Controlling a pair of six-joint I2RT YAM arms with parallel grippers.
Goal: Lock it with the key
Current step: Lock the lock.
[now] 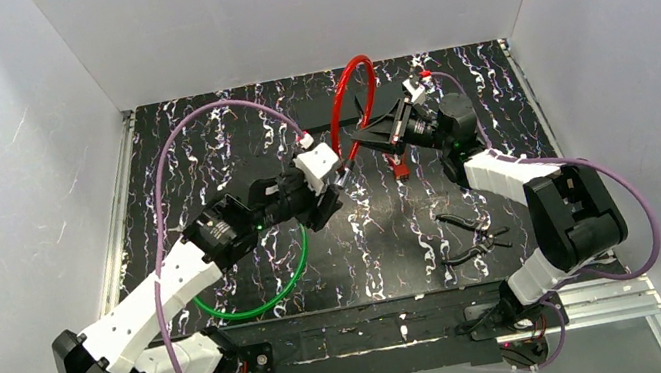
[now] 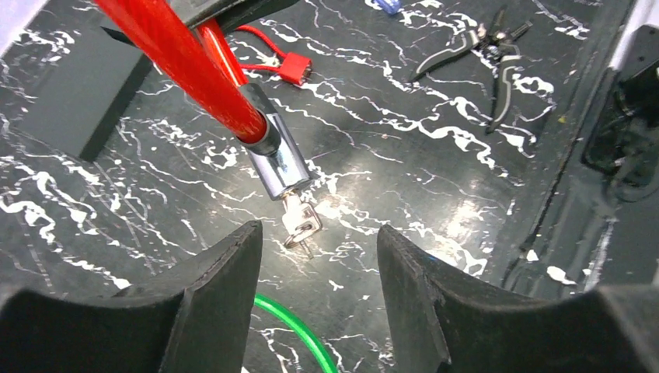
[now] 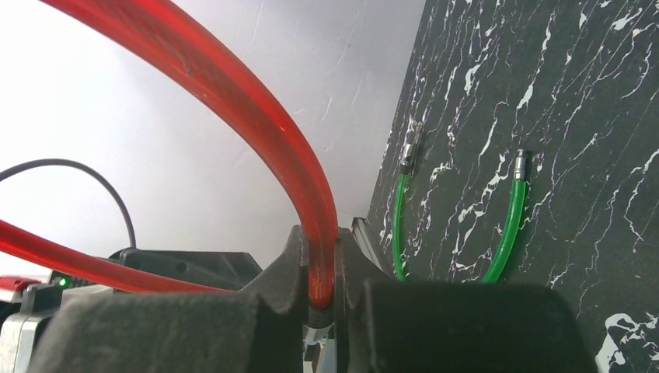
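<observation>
No maker's name or lettering can be read; any stamp on the key (image 2: 300, 223) is too small to tell. The red cable lock (image 2: 186, 66) is a thick, glossy, translucent red cable ending in a polished chrome cylinder (image 2: 280, 162); the small silver key sits in the cylinder's lower end and its head hangs out below. In the top view the cable rises in a tall loop over the far middle of the black, white-veined counter (image 1: 198, 148), between the two arms.

The right gripper (image 3: 319, 260) is clamped tight on the red cable, which runs up and away in an arc from between its fingers. The left gripper (image 2: 319, 241) stands partly spread and holds nothing; the key hangs just ahead of the gap between its fingers (image 2: 214, 303), touching neither.

On the counter lie a small red padlock (image 2: 292, 67) beyond the cylinder, black pliers (image 2: 486, 54) to the right, a green cable (image 1: 273, 292) near the left arm, and a black block (image 2: 78, 89) at the far side.
</observation>
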